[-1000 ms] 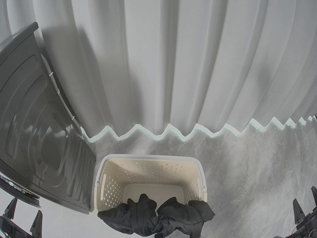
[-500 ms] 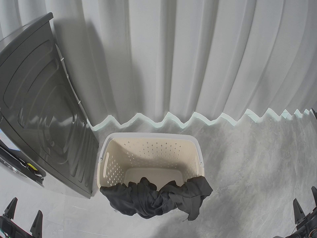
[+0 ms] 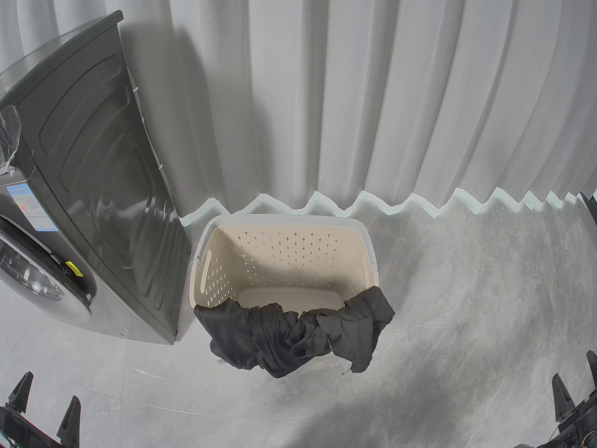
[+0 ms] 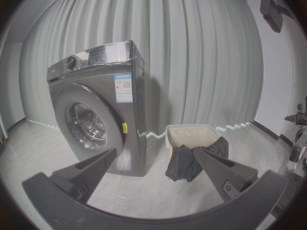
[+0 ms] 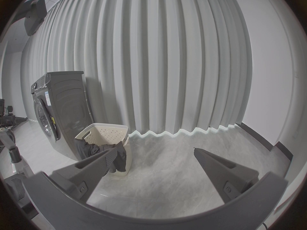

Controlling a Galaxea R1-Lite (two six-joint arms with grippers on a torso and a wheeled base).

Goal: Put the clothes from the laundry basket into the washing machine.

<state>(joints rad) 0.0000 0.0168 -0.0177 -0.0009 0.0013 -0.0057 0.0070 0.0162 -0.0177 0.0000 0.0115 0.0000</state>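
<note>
Presently, left gripper [image 3: 48,390]: lower left corner of the head view, fingers spread wide, nothing between them. It is well apart from the basket, and I judge it is held open ready for a grasp not yet begun.
Right gripper [image 3: 573,368]: lower right corner of the head view, likewise wide open and empty, over bare floor [image 3: 485,294].
Clothes [image 3: 292,337]: one dark bundle, lower centre of the head view, draped over the near rim of the basket and hanging down its outer face. Whether it is one garment or several cannot be told.
Laundry basket [image 3: 286,219]: cream, perforated, centre of the head view. Its bottom shows bare behind the bundle.
Washing machine [image 3: 93,188]: grey front-loader, left of the head view, just beside the basket, which makes for a short transfer.
Door [image 4: 86,122]: appears shut, so it would likely need opening first.
Grasp assessment: cloth over the rim offers a raised fold, easier to pinch than cloth lying flat.
Risk: limp fabric may snag on the rim or trail on the floor.
Curtain [image 3: 373,94]: pleated white, upper frame, behind everything.
</note>
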